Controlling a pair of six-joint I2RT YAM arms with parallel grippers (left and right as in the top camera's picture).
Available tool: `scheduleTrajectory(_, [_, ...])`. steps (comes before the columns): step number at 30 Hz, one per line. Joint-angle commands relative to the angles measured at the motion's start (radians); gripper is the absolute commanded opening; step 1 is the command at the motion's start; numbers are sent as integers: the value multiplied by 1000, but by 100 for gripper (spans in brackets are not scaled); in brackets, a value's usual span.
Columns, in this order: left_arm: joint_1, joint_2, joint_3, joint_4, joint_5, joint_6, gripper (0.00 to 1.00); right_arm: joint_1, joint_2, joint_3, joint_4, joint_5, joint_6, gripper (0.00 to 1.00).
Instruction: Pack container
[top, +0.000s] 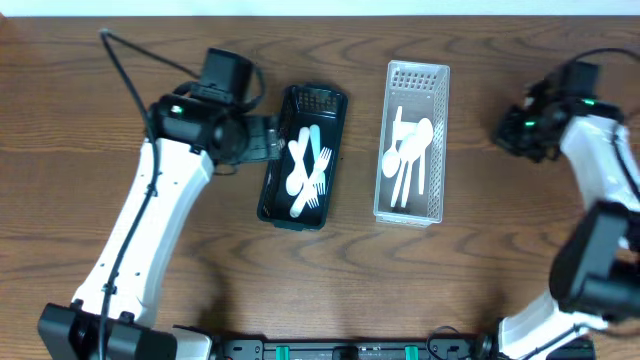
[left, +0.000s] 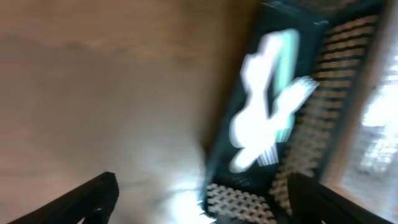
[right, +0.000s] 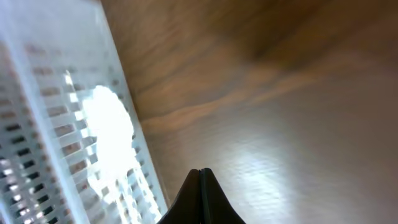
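a: biggest first. what sits on the wooden table (top: 120, 40)?
b: the left arm (top: 150, 220) reaches up from the near edge, and the right arm (top: 600, 170) bends in from the right side. between them two long baskets lie side by side, not touching.
a: which way do they run?
b: both have their long axis from the near edge to the far edge. the dark basket (top: 292, 220) leans a little, its far end tipped toward the right arm's side. the clear basket (top: 418, 75) lies nearly straight.
a: and the grippers against them?
b: the left gripper (top: 268, 140) is high above the table, left of the dark basket, beside its far half. it does not touch the basket. its wrist view is blurred, but the two fingers (left: 93, 196) stand wide apart with nothing between them, and the basket stretches away ahead and to the right. the right gripper (right: 200, 177) stands off to the right of the clear basket, over bare wood and not touching it. its fingertips meet, pinched on nothing, and the basket fills the left of that wrist view.
a: what's inside?
b: white forks (top: 312, 190) and a teal piece (top: 314, 135) lie lengthwise in the dark basket. white spoons (top: 415, 140) lie lengthwise in the clear one.
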Motion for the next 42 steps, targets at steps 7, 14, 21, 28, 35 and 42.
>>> scheduleTrajectory(7, [157, 14, -22, -69, -90, 48, 92, 162, 169, -10, 124, -242, -23, 1])
scheduleTrajectory(14, [199, 29, -85, -55, -85, 47, 92, 287, 175, -10, 133, -242, -66, 1])
scheduleTrajectory(21, [199, 29, -166, 10, 46, 47, 93, 358, 175, -10, 134, -233, -76, 1])
scheduleTrajectory(28, [199, 29, -286, 134, 196, 47, 92, 337, 175, -10, 106, -233, -76, 1])
scheduleTrajectory(35, [200, -2, -257, 103, 192, 141, 91, 222, 85, 27, -66, -142, -141, 1])
scheduleTrajectory(42, [200, -201, -161, 37, 127, 229, 91, 142, -249, 193, -273, 125, -324, 1])
